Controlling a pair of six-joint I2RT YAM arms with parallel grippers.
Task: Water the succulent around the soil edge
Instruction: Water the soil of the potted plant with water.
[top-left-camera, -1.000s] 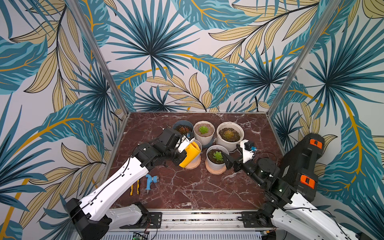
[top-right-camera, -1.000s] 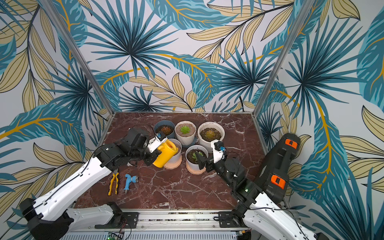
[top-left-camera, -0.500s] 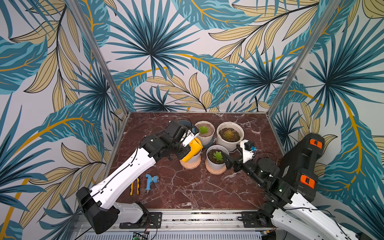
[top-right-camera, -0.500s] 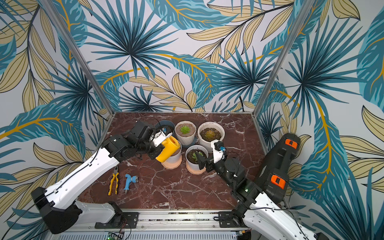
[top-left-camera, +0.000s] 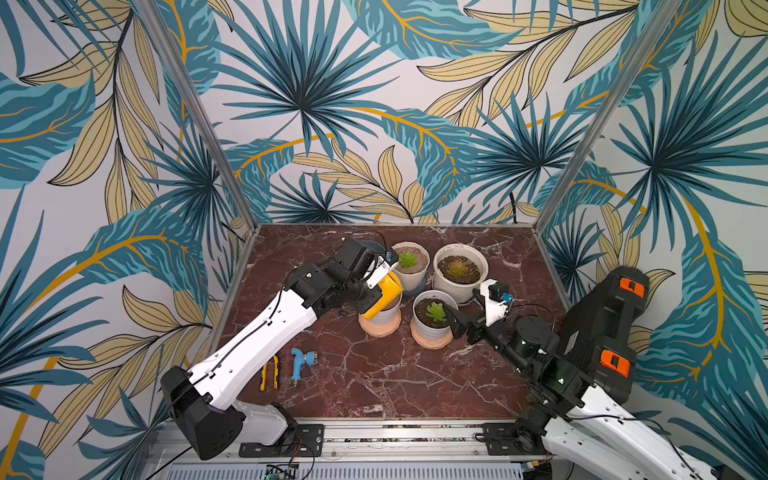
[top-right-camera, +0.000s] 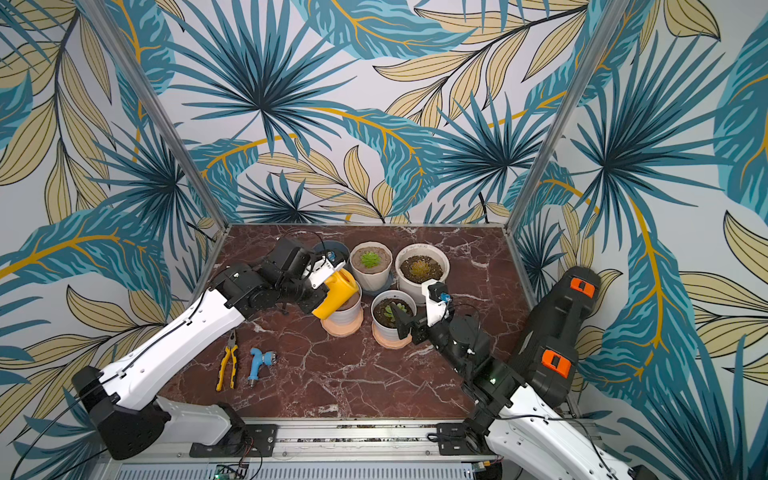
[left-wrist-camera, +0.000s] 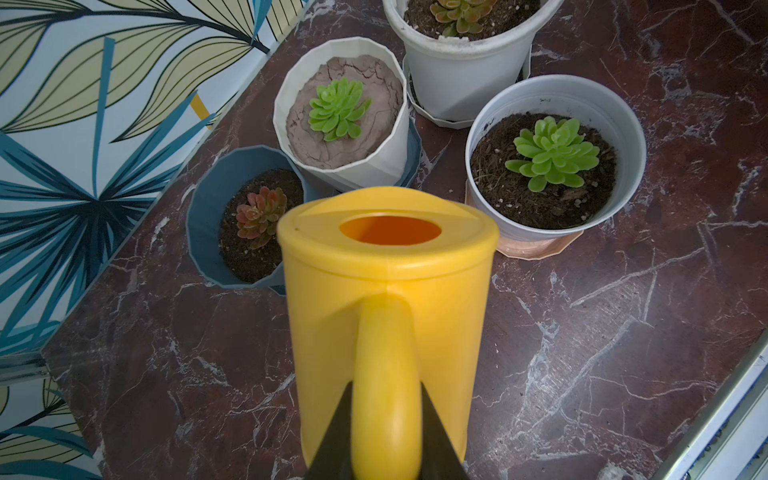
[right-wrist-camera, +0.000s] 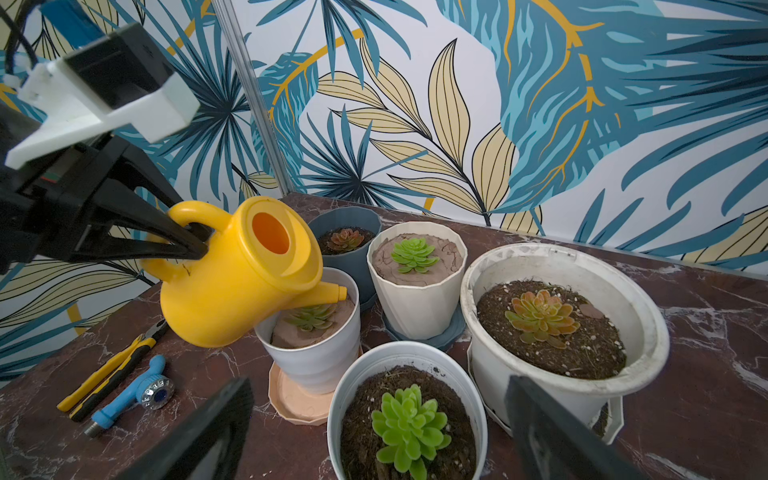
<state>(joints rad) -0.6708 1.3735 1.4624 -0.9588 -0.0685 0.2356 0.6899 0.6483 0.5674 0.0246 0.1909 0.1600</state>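
We hold the watering can (right-wrist-camera: 232, 274) by its handle in the left end effector (right-wrist-camera: 197, 243), which is clamped tight. The can is tipped, with its spout (right-wrist-camera: 328, 293) over the white pot (right-wrist-camera: 316, 357) on the peach saucer (right-wrist-camera: 291, 399), close to the rim. The succulent (right-wrist-camera: 311, 316) sits mid-pot, beneath the spout. The right end effector (top-right-camera: 405, 326) stands wide and holds nothing, just beside the front pot (right-wrist-camera: 469, 399). In our judgement, a good pour calls for a shallow tilt and a spout tip that traces the rim, so that water stays off the rosette.
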